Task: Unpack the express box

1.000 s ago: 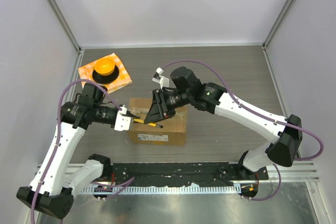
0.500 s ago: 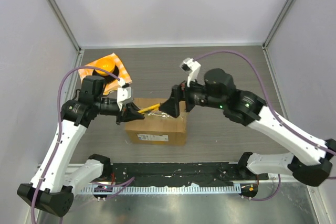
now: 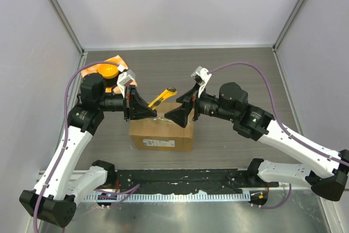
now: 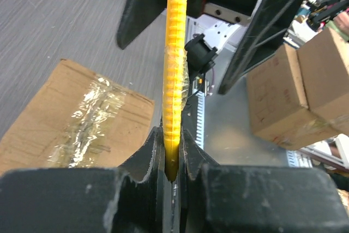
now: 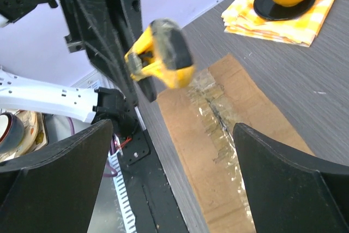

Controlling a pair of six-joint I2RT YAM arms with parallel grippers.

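Note:
The express box [image 3: 162, 130] is a brown cardboard carton lying flat in the middle of the table, its taped top seam [image 5: 218, 118] closed and a white label on its near side. My left gripper [image 3: 150, 113] hovers over the box's left part, shut on the end of a yellow and black utility knife [image 3: 163, 97]. In the left wrist view the knife [image 4: 175, 64] runs straight out from between the jaws. My right gripper [image 3: 175, 116] faces it from the right above the box, open wide and holding nothing; the knife's far end [image 5: 162, 54] floats ahead of its fingers [image 5: 294, 184].
An orange checkered cloth [image 3: 126, 83] with an orange bowl [image 3: 107, 71] on a dark saucer lies at the back left, behind my left wrist. The same cloth [image 5: 322, 9] shows in the right wrist view. A black rail [image 3: 180, 178] runs along the near table edge.
My right gripper has opened, let go of the knife and drawn back to the right. My left gripper has lifted and swung the knife so that it points up and right.

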